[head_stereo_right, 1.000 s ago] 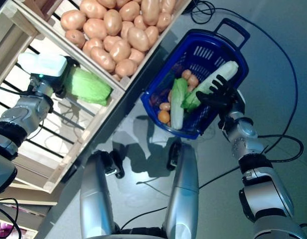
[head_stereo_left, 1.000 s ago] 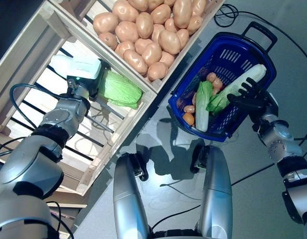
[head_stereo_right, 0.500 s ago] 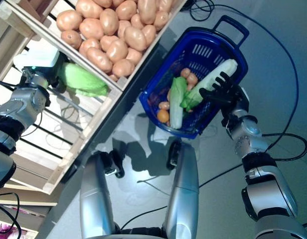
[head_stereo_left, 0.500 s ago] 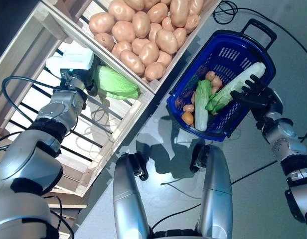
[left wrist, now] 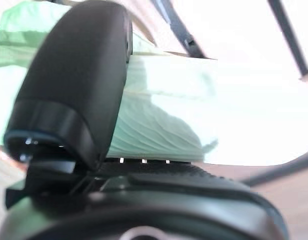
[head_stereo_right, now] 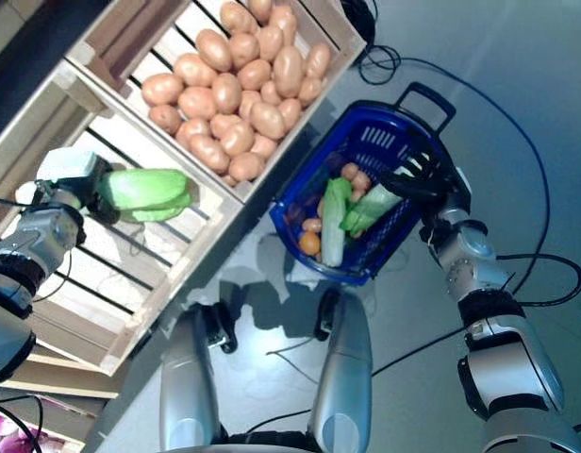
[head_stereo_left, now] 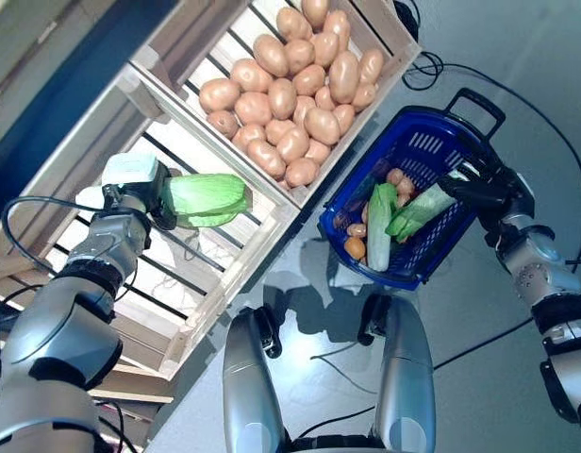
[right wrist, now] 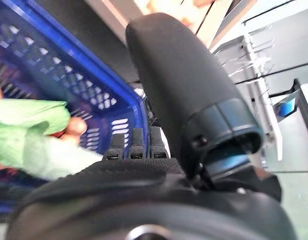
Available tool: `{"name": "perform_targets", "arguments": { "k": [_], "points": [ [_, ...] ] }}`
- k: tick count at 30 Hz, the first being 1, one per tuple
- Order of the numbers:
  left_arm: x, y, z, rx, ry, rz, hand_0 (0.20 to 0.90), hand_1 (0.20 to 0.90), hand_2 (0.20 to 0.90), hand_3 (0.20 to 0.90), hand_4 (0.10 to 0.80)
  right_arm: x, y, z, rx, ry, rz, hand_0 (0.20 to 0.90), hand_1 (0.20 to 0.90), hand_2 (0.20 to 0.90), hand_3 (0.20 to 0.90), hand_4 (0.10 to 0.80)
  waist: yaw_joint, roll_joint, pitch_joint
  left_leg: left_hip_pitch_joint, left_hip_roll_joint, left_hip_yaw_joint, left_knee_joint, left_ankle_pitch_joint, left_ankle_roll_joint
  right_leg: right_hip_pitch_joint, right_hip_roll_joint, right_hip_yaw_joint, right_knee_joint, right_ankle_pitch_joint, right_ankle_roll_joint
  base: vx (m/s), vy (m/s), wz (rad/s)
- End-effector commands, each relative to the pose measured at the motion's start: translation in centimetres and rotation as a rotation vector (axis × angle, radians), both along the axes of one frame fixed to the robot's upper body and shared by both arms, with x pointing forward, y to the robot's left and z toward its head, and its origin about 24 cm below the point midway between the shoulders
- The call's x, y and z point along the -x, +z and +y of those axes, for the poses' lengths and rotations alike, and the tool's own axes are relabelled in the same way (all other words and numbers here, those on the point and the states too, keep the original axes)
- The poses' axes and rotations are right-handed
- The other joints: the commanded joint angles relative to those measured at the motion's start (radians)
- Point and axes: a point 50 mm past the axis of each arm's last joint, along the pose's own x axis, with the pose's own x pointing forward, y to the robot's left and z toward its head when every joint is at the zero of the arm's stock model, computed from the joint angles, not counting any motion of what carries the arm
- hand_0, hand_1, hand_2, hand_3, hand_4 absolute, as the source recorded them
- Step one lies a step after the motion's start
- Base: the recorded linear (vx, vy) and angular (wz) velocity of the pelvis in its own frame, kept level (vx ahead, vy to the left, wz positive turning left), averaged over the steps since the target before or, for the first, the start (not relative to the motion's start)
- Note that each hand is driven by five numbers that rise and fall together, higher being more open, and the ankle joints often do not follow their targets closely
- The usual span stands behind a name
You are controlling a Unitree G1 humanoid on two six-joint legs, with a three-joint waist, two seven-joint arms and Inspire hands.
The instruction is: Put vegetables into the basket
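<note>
My left hand (head_stereo_left: 142, 195) is shut on a pale green cabbage (head_stereo_left: 207, 199), which it holds clear above the slatted wooden crate (head_stereo_left: 102, 274). In the left wrist view the thumb (left wrist: 74, 85) presses on the cabbage's leaves (left wrist: 164, 115). My right hand (head_stereo_left: 487, 187) is open by the rim of the blue plastic basket (head_stereo_left: 432, 146), which stands on the floor on the right. Inside lie a long white-green cabbage (head_stereo_left: 418, 209), a green leafy vegetable (head_stereo_left: 379, 222) and a few small orange and brown vegetables (head_stereo_left: 356, 247). The right wrist view shows the basket's mesh wall (right wrist: 69, 75) past my fingers.
A wooden crate heaped with several potatoes (head_stereo_left: 290, 104) stands beyond the slatted crate, between the cabbage and the basket. Its wooden front wall (head_stereo_left: 272, 212) lies on the straight line to the basket. Grey floor (head_stereo_left: 517, 57) spreads around the basket.
The camera view has shifted. My left hand has lifted the cabbage off the crate's slats, so it now hangs in the air. The basket stays on the floor.
</note>
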Motion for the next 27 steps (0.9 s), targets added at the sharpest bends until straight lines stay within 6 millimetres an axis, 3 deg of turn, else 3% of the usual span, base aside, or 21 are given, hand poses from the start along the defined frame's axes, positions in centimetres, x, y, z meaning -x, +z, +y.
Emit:
{"name": "perform_targets", "arguments": {
  "k": [1, 6, 8, 11, 13, 14, 18, 21, 27],
  "points": [
    [1.1, 3.0, 1.9, 0.028, -0.016, -0.169, 0.300, 0.300, 0.300, 0.300, 0.400, 0.3, 2.3, 0.8, -0.053, 0.042, -0.186, 0.900, 0.900, 0.900, 0.900, 0.800, 0.004, -0.007, -0.139, 0.095, 0.013, 0.003, -0.185, 0.070, -0.003, 0.148, -0.055, 0.025, -0.160, 0.082, 0.025, 0.090, -0.042, 0.00],
    [2.0, 0.6, 0.6, 0.140, -0.117, -0.181, 0.300, 0.300, 0.300, 0.300, 0.400, 1.1, 1.3, 1.3, -0.085, 0.034, -0.175, 0.900, 0.900, 0.900, 0.900, 0.800, 0.021, -0.009, -0.200, 0.218, -0.007, 0.014, -0.283, 0.084, 0.006, 0.281, -0.043, -0.015, -0.267, 0.091, 0.018, 0.076, -0.051, 0.01],
    [2.6, -0.1, 0.1, 0.248, -0.138, -0.214, 0.300, 0.300, 0.300, 0.300, 0.400, 1.3, 0.7, 1.8, -0.089, 0.029, -0.172, 0.900, 0.900, 0.900, 0.900, 0.800, 0.031, -0.011, -0.223, 0.259, -0.015, 0.020, -0.340, 0.120, 0.018, 0.332, -0.033, -0.044, -0.335, 0.127, 0.003, 0.017, -0.081, 0.06],
    [3.6, -1.8, -1.1, 0.482, -0.168, -0.251, 0.300, 0.300, 0.300, 0.300, 0.400, 2.2, -1.0, 3.5, -0.069, 0.071, -0.158, 0.900, 0.900, 0.900, 0.900, 0.800, 0.045, -0.019, -0.268, 0.353, -0.040, 0.022, -0.440, 0.159, 0.017, 0.439, -0.009, -0.075, -0.456, 0.164, 0.008, 0.165, -0.088, 0.05],
    [5.0, -3.7, -2.2, 0.731, -0.190, -0.268, 0.300, 0.300, 0.300, 0.300, 0.400, 3.5, -2.6, 4.8, -0.041, 0.138, -0.144, 0.900, 0.900, 0.900, 0.900, 0.800, 0.057, -0.027, -0.320, 0.449, -0.061, 0.042, -0.559, 0.206, 0.010, 0.548, 0.024, -0.110, -0.609, 0.208, 0.021, 0.219, -0.088, -0.02],
    [5.1, -3.9, -2.3, 0.764, -0.192, -0.272, 0.300, 0.300, 0.300, 0.300, 0.400, 3.6, -2.8, 5.0, -0.038, 0.145, -0.143, 0.900, 0.900, 0.900, 0.900, 0.800, 0.057, -0.028, -0.325, 0.460, -0.064, 0.044, -0.572, 0.212, 0.010, 0.561, 0.029, -0.114, -0.626, 0.213, 0.022, 0.174, -0.045, 0.02],
    [6.4, -5.7, -3.7, 1.250, -0.217, -0.316, 0.300, 0.300, 0.300, 0.300, 0.400, 4.9, -4.8, 6.1, -0.027, 0.278, -0.070, 0.900, 0.900, 0.900, 0.900, 0.800, 0.069, -0.035, -0.398, 0.586, -0.101, 0.060, -0.776, 0.288, -0.004, 0.705, 0.083, -0.150, -0.848, 0.278, 0.044, 0.159, -0.035, 0.00],
    [6.7, -6.3, -5.6, 1.462, -0.276, -0.337, 0.300, 0.300, 0.300, 0.300, 0.400, 5.1, -5.6, 6.6, -0.015, 0.328, -0.006, 0.900, 0.900, 0.900, 0.900, 0.800, 0.072, -0.038, -0.433, 0.638, -0.109, 0.063, -0.888, 0.338, -0.014, 0.759, 0.102, -0.161, -0.950, 0.327, 0.059, 0.091, -0.039, -0.07],
    [6.6, -4.5, -8.9, 1.744, -0.449, -0.376, 0.300, 0.300, 0.300, 0.300, 0.400, 5.8, -6.3, 7.8, 0.006, 0.485, 0.087, 0.900, 0.900, 0.900, 0.900, 0.800, 0.070, -0.046, -0.466, 0.708, -0.112, 0.064, -1.018, 0.379, -0.024, 0.820, 0.118, -0.166, -1.055, 0.377, 0.078, 0.037, -0.045, -0.08]
  ]
}}
